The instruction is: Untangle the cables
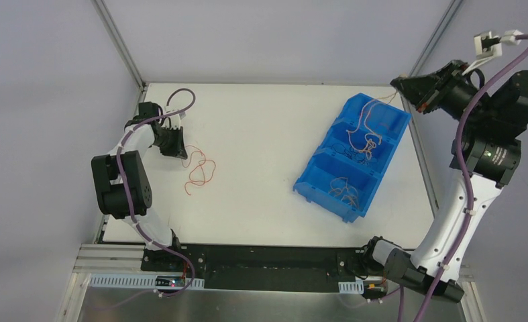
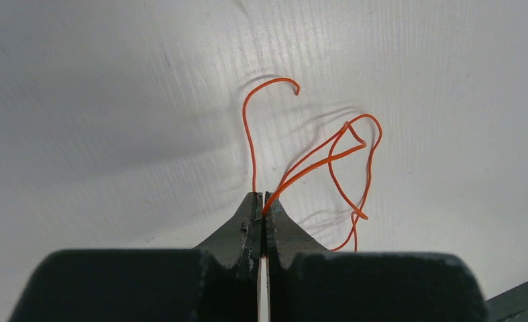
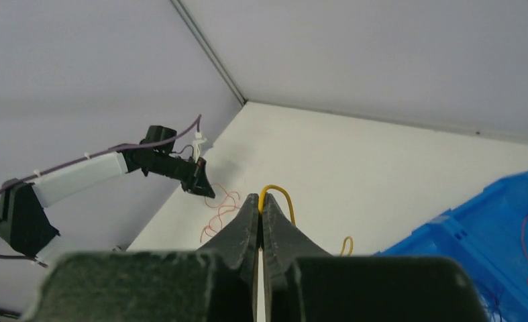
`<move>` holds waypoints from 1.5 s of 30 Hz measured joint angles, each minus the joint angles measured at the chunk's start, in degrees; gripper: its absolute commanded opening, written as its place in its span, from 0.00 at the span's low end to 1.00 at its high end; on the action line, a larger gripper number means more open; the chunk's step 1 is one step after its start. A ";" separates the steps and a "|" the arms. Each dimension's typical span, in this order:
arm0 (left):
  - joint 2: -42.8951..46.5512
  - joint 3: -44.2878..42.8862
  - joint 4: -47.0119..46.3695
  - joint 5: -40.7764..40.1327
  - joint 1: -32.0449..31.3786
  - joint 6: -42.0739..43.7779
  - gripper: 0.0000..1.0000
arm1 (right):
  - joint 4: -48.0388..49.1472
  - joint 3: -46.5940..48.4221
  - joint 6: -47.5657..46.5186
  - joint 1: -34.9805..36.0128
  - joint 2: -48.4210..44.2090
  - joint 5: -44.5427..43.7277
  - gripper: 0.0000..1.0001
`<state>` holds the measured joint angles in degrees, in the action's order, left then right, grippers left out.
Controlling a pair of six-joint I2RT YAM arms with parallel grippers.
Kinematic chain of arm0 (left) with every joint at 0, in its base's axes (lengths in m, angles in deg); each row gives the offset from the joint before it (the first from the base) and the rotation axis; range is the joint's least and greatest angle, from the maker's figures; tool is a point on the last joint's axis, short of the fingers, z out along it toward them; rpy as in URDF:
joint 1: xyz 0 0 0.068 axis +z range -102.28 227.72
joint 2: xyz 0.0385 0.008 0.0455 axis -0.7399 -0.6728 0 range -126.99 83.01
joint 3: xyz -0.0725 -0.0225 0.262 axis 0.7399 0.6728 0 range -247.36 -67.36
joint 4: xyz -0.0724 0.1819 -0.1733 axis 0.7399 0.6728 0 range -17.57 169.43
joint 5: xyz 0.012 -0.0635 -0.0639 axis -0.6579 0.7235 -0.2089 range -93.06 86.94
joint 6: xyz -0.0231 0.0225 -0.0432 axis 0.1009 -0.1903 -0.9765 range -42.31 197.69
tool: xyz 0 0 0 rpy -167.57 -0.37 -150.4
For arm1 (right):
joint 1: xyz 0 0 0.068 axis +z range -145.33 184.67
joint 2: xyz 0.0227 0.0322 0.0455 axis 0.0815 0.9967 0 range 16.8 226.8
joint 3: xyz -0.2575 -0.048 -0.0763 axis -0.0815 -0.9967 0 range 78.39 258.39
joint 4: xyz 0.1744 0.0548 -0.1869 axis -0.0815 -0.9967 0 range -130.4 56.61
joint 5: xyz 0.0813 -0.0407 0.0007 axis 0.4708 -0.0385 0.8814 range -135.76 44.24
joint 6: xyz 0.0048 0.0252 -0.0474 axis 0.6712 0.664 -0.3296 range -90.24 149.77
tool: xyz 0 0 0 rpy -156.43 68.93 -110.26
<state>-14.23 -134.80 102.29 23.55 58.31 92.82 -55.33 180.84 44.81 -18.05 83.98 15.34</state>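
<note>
Thin orange cables (image 1: pixel 199 169) lie curled on the white table at the left. My left gripper (image 1: pixel 178 150) sits at their left edge, low over the table. In the left wrist view it (image 2: pixel 261 196) is shut on an orange cable (image 2: pixel 328 155) that loops away over the table. My right gripper (image 1: pixel 398 84) is raised above the far end of the blue bin (image 1: pixel 323 198). In the right wrist view it (image 3: pixel 261 196) is shut on a yellow cable (image 3: pixel 284 196). More tangled cables (image 1: pixel 363 139) lie in the bin's compartments.
The blue bin has three compartments and lies slanted at the table's right; it also shows in the right wrist view (image 3: pixel 496 221). Metal frame posts (image 1: pixel 120 41) stand at the back corners. The left arm (image 3: pixel 80 176) shows in the right wrist view.
</note>
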 measured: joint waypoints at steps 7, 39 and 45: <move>-1.79 -0.02 0.00 0.04 -0.07 -0.94 0.00 | -20.55 -7.13 -20.39 0.00 -7.28 -0.35 0.00; 11.65 -13.77 0.83 25.24 -23.30 -6.16 0.00 | -18.45 -30.60 -31.23 22.43 -6.12 -11.41 0.95; 11.61 -20.76 1.07 28.96 -26.49 -11.15 0.00 | 0.15 -30.62 -23.32 38.84 -0.96 -14.99 0.95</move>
<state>-2.62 -155.56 103.36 52.51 31.82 81.68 -55.18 150.22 21.49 20.79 83.02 0.35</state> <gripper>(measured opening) 0.010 0.952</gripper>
